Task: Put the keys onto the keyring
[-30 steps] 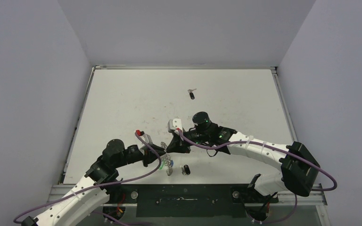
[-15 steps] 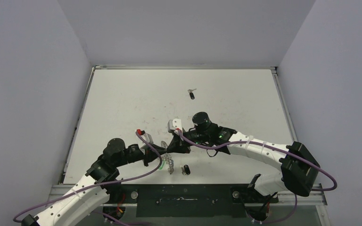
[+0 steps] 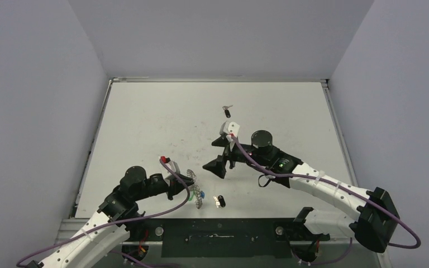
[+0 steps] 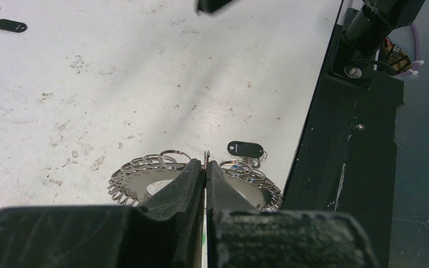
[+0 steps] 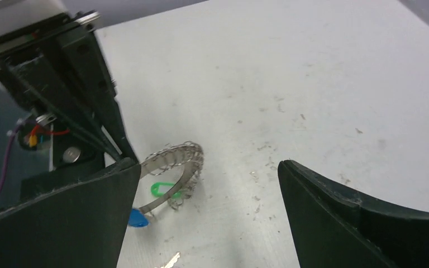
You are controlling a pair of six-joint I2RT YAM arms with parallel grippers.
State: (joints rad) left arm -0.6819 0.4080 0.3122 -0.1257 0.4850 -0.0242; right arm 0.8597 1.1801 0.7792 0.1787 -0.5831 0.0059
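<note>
1. Table [image 3: 145,123]: the work sits at its near edge, apart from one stray key further out.
2. Right gripper [image 3: 219,155]: jaws spread wide and empty. It hangs over the table beyond the keyring, between the two keys, so I reckon it's free to fetch either.
3. Left gripper [image 4: 205,167]: pinched tight on the keyring's rim, propping it on edge, probably to present a loop for threading.
4. Keyring [image 3: 197,190]: held in that pinch, carrying the blue-headed key [image 5: 138,219] and the green-headed key [image 5: 162,190].
5. Keys: neither is on the ring. The near key [image 3: 220,201] lies flat just beside the ring, on the right arm's side. The far key [image 3: 227,111] is well past the right gripper.
</note>
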